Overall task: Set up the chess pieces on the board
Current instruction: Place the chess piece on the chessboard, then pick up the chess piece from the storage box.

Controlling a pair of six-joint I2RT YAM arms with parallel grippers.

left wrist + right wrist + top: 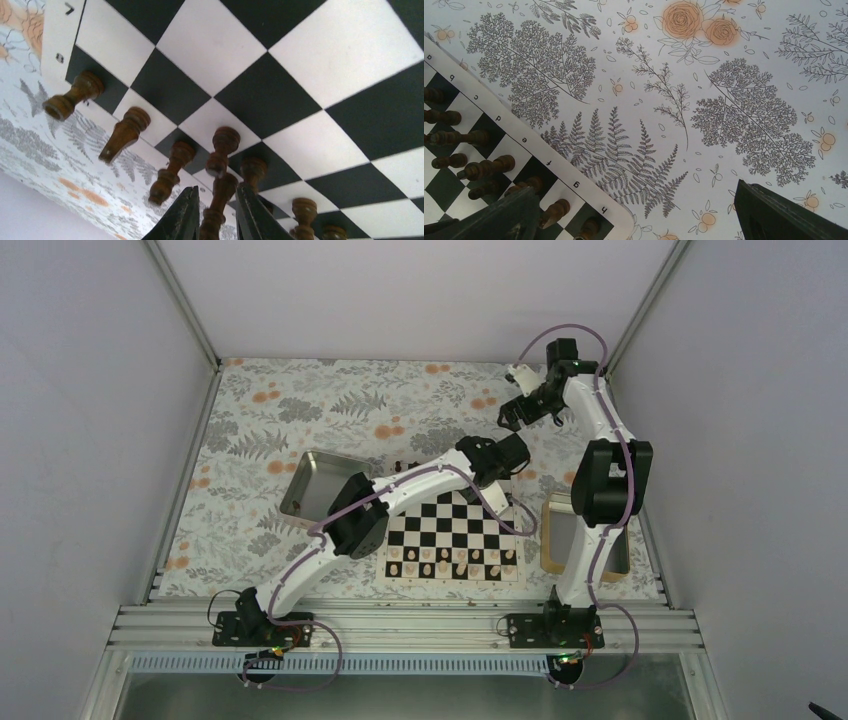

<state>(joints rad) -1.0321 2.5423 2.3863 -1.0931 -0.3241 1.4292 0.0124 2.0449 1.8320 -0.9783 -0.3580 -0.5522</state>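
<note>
Board (265,95) edge, piece (216,207) inside left pincer (217,189)

The whole scene is taken in from above and behind by the top external camera, with the arm bases (245,625) at the bottom edge and the board (450,525) seen small, mid-frame. The left wrist camera is held super close to the board at a low slant, so the chess pieces (170,172) are seen side-on past the left gripper (217,189). The right wrist camera is pointed straight down at the floral cloth (649,100) from higher up, with just one board corner caught. Those dark rows are shared by both wrist views.
</note>
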